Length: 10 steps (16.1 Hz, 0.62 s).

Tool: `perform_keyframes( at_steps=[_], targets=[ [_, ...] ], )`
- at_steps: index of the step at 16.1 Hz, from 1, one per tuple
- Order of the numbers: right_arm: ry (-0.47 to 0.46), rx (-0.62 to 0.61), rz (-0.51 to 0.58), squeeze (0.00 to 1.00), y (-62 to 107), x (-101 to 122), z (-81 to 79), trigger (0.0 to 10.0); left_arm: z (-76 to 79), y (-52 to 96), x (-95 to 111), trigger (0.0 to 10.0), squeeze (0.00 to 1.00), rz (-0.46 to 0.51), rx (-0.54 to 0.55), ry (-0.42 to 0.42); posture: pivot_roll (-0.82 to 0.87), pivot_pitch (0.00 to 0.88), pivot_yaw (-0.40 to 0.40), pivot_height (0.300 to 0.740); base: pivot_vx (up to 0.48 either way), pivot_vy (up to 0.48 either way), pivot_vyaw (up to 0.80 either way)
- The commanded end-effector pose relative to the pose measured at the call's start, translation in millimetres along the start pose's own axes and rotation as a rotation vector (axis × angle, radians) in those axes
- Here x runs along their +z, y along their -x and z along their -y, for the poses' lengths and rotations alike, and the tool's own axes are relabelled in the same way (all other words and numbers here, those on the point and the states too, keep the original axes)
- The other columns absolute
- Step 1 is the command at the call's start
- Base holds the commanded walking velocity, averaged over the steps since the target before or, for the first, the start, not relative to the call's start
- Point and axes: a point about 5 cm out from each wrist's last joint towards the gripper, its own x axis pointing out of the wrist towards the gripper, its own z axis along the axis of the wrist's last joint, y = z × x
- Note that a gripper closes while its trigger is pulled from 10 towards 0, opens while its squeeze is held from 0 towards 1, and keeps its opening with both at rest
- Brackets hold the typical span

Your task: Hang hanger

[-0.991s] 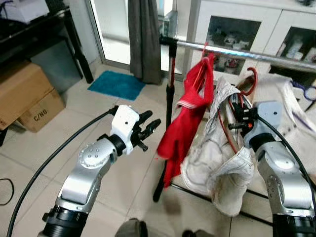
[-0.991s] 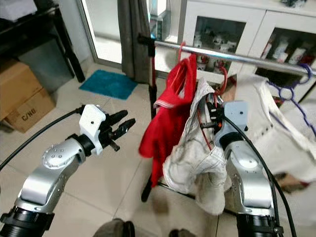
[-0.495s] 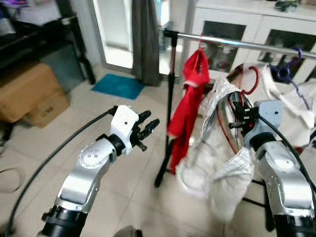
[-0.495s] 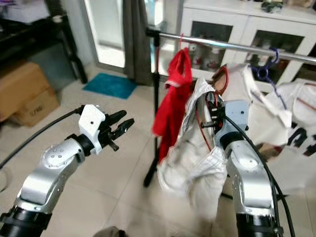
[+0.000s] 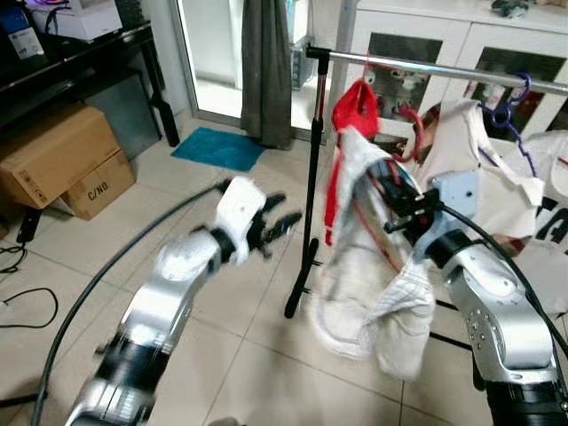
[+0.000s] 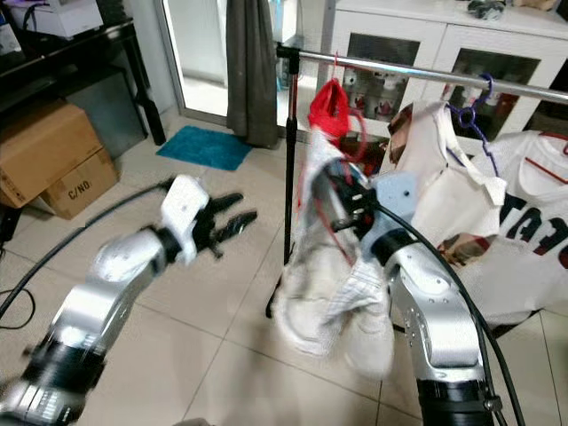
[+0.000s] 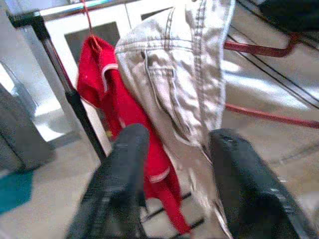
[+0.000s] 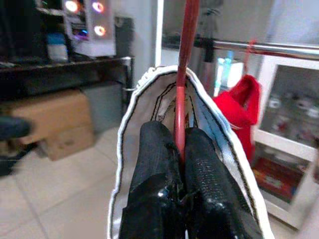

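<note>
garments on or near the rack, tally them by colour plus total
red: 1, the red garment hanging on the rail
pale denim: 1, the denim piece on the red hanger pinched in the right gripper
white: 2, white shirt and lettered jersey
total: 4

cardboard box (image 5: 91, 186) | side print | "C/NO"

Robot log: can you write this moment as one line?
right pincer: shut on red hanger | left pincer: open, empty | rail: not reached
</note>
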Motion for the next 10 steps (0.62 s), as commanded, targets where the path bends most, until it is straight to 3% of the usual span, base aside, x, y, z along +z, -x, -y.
perform_keyframes(
  at_steps=[1, 2, 6, 7, 8, 9, 10],
  targets=[
    [0.008, 0.054, 0.089, 0.0, -2.3, 21.1, -5.6, 0.0, 3.0, -5.7, -4.4, 10.0, 0.48, -0.022, -0.023, -0.019, -0.05, 0.0, 0.015, 0.74, 0.0, 0.0, 0.0],
    [-0.009, 0.099, 0.105, 0.0, -1.1, 24.6, -10.4, 0.0, 6.4, -12.1, -9.7, 10.0, 0.0, -0.039, -0.056, -0.017, -0.05, 0.0, 0.017, 0.74, 0.0, 0.0, 0.0],
    [-0.064, 0.21, 0.155, 0.0, 3.2, 36.2, -22.4, 0.0, 15.8, -25.3, -25.4, 10.0, 0.0, -0.097, -0.114, -0.013, -0.06, 0.0, 0.025, 0.74, 0.0, 0.0, 0.0],
    [-0.068, 0.236, 0.162, 0.0, 4.6, 38.9, -25.1, 0.0, 17.3, -28.7, -34.5, 5.1, 0.0, -0.135, -0.107, -0.03, -0.07, 0.0, 0.031, 0.74, 0.0, 0.0, 0.0],
    [-0.067, 0.24, 0.163, 0.0, 4.9, 39.3, -25.5, 0.0, 16.6, -29.1, -36.1, 4.1, 0.0, -0.142, -0.096, -0.032, -0.07, 0.0, 0.032, 0.74, 0.0, 0.0, 0.0],
    [-0.075, 0.247, 0.167, 0.0, 5.6, 40.5, -26.1, 0.0, 12.8, -29.3, -37.5, 0.0, 0.0, -0.145, -0.058, -0.038, -0.07, 0.0, 0.031, 0.74, 0.0, 0.0, 0.0],
    [-0.082, 0.251, 0.167, 0.0, 6.4, 41.2, -26.1, 0.0, 7.8, -29.0, -37.4, 0.0, 0.0, -0.138, -0.021, -0.042, -0.07, 0.0, 0.031, 0.74, 0.0, 0.0, 0.0]
  ],
)
